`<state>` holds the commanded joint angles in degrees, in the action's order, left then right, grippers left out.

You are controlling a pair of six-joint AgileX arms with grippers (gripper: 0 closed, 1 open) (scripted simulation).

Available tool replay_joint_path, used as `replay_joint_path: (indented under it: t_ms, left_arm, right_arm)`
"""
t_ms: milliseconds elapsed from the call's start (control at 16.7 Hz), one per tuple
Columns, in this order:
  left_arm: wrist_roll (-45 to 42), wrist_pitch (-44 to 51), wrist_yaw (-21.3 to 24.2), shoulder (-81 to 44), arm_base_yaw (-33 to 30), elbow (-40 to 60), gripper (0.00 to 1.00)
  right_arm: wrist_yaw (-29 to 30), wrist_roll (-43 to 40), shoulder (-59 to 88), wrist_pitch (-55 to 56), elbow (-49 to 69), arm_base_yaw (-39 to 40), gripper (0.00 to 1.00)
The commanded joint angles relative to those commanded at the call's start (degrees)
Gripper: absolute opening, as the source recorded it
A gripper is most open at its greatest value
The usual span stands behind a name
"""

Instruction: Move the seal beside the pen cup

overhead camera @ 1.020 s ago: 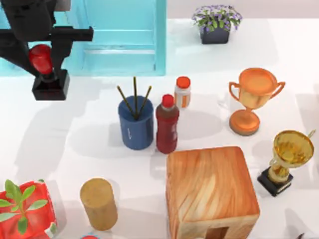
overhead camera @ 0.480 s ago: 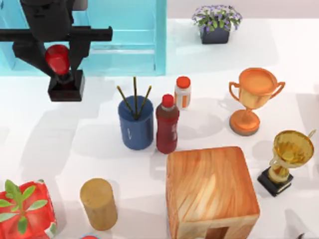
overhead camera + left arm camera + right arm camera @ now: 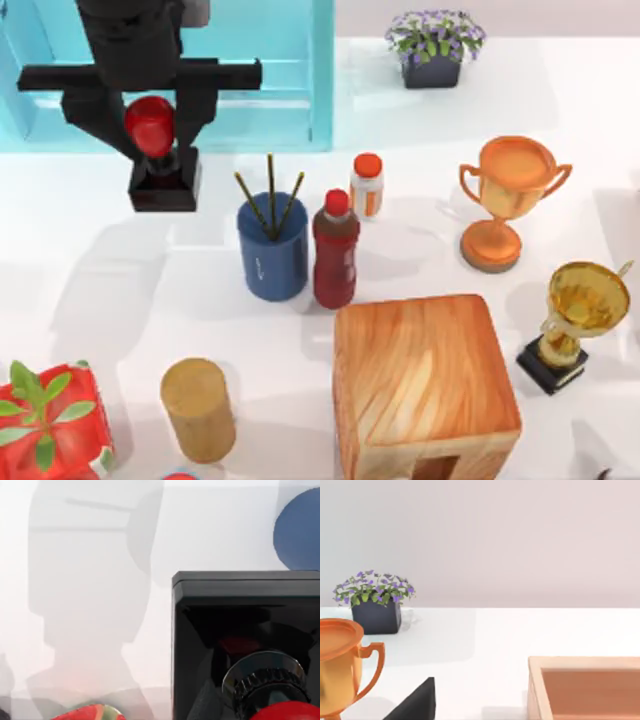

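Note:
The seal (image 3: 162, 183), a glossy red knob on a square black base, hangs above the table in my left gripper (image 3: 150, 128), which is shut on the knob. It sits up and to the left of the pen cup (image 3: 272, 256), a dark blue cylinder holding three thin brown pencils, with a gap between them. In the left wrist view the seal's black base (image 3: 235, 625) is close up, with the blue pen cup's rim (image 3: 300, 535) beyond it. My right arm (image 3: 601, 474) is parked at the front right corner.
A dark red bottle (image 3: 335, 250) touches the cup's right side, with a small orange-capped bottle (image 3: 367, 185) behind. A large wooden box (image 3: 425, 385), a tan cylinder (image 3: 198, 408), a red plant box (image 3: 50, 425), two trophies (image 3: 505, 200) and a blue rack (image 3: 250, 70) surround them.
My left gripper has carried the seal to the right and slightly forward, toward the pen cup. Nothing else has moved.

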<state>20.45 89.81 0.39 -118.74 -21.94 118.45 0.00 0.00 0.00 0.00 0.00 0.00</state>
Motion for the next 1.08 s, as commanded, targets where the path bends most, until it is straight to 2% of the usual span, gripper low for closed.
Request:
replay_joint_path:
  t_ms: [480, 1080]
  left_arm:
    - [0.1, -3.7, 0.0, 1.0, -0.2, -4.5, 0.00]
    - [0.1, -3.7, 0.0, 1.0, -0.2, -4.5, 0.75]
  right_arm:
    - [0.0, 0.0, 0.0, 0.0, 0.0, 0.0, 1.00]
    - [0.0, 0.0, 0.0, 0.0, 0.0, 0.0, 1.00]
